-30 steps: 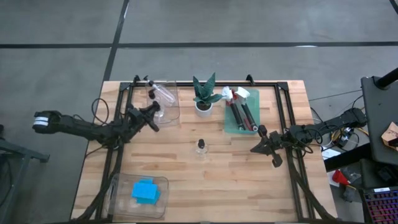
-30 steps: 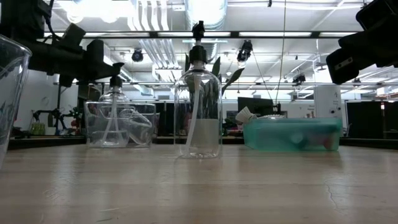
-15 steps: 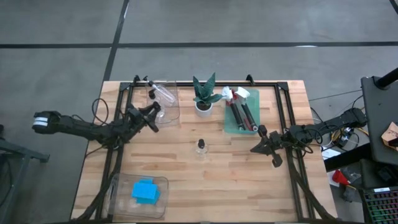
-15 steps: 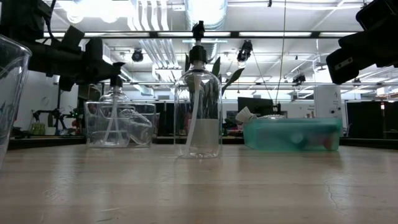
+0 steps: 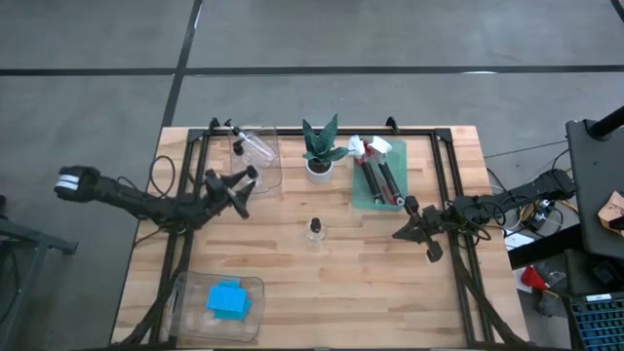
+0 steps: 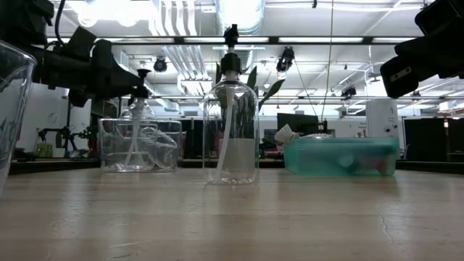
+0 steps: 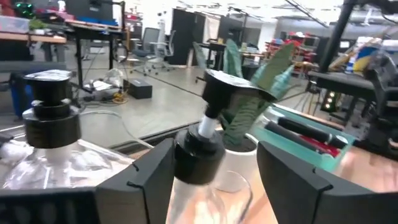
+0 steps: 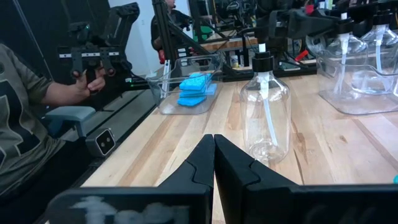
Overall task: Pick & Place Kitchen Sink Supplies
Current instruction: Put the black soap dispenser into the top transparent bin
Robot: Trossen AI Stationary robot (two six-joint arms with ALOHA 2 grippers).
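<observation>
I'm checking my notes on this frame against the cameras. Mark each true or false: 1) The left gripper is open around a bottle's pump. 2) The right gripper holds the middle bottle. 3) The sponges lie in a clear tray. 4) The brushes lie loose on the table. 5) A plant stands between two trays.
1) True: the left gripper stands open around the pump of a bottle in the tray.
2) False: the right gripper is shut and empty; the middle bottle stands alone.
3) True: sponges.
4) False: the brushes lie in a green tray.
5) True: plant.
</observation>
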